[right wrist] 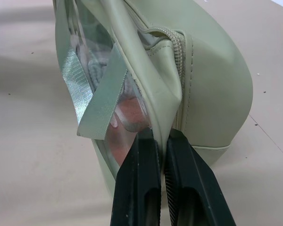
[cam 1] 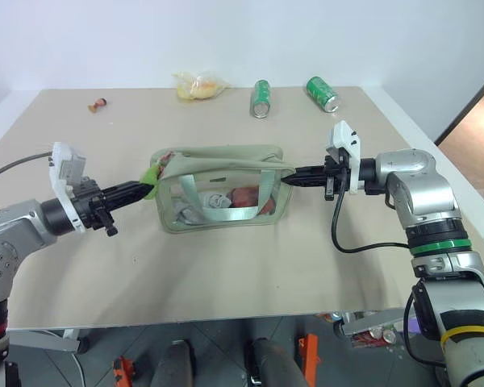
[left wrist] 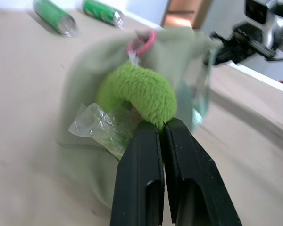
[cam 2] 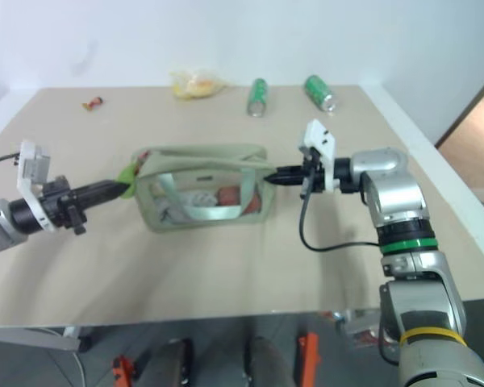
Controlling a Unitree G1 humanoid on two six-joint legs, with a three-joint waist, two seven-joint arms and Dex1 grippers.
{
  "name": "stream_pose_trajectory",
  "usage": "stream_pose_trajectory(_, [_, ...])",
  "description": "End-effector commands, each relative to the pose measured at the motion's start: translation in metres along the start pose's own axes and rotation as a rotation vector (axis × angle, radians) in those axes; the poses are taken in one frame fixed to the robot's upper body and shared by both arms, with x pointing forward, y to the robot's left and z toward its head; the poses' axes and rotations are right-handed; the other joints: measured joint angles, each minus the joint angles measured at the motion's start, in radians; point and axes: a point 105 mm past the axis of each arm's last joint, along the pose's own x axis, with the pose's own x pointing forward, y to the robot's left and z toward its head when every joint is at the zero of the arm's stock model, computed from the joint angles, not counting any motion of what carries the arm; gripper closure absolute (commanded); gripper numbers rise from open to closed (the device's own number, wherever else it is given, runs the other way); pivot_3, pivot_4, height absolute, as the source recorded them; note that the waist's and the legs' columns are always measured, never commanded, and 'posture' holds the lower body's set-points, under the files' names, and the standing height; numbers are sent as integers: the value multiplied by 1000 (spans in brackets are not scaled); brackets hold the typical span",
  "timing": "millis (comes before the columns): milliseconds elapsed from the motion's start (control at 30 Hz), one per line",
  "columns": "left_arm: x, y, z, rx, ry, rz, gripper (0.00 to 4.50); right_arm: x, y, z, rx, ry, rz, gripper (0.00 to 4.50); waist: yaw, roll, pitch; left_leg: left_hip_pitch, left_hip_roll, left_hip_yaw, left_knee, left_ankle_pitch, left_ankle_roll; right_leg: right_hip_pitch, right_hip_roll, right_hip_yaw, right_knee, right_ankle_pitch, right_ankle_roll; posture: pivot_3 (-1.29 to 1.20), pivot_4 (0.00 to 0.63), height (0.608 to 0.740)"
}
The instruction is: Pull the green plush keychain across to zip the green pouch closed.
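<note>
I see a pale sage-green pouch (cam 1: 218, 187) with a clear side panel and two straps of the same sage. Through the panel I make out something red and something white. At the pouch's left end sits the bright lime-green plush keychain (left wrist: 140, 93), fuzzy, with a pink ring on it. Both grippers, left (cam 1: 143, 190) and right (cam 1: 294, 176), have black fingers. Beyond the pouch lie two green cans (cam 1: 262, 98) with silver ends and a yellow bag (cam 1: 200, 85). The table (cam 1: 226, 282) is plain beige.
</note>
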Motion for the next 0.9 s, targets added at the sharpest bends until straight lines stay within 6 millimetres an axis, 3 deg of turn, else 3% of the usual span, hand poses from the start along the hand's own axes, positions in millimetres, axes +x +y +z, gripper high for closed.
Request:
stream_pose_trajectory(33, [-1, 5, 35, 124, -67, 28, 4478, -3, -2, 5, -19, -4, -16, 4500, 0, 0, 0, 0, 0, 0, 0, 0, 0, 0, 0, 0, 0, 0, 0, 0, 150, 740])
stream_pose_trajectory(300, [29, -7, 67, 257, -82, -94, 4478, -2, -4, 6, -26, -6, -20, 4500, 0, 0, 0, 0, 0, 0, 0, 0, 0, 0, 0, 0, 0, 1, 2, 0, 150, 740])
stream_pose_trajectory(500, [71, -25, 61, 358, -21, -220, 4478, -3, -4, 6, -27, -7, -31, 4500, 1, 0, 0, 0, 0, 0, 0, 0, 0, 0, 0, 0, 0, 2, 4, 0, 150, 740])
stream_pose_trajectory(667, [92, -40, 54, 380, 9, -313, 4478, -5, -3, 3, -23, -4, -39, 4500, -1, 0, 0, -1, 0, 0, 0, 0, 0, 0, 1, 1, 0, 3, 5, 0, 150, 740])
stream_pose_trajectory(700, [95, -40, 52, 370, 18, -322, 3779, -6, -3, 3, -22, -3, -41, 4500, -1, 0, 0, 0, 0, 0, 0, 0, 0, 0, 1, 1, 0, 3, 5, 0, 150, 740])
stream_pose_trajectory(900, [92, -34, 54, 316, 11, -325, 1828, -7, -3, 2, -19, -2, -46, 4500, -2, 0, 0, 0, 0, 0, 0, 0, 0, 0, 1, 1, 0, 3, 5, 0, 150, 740])
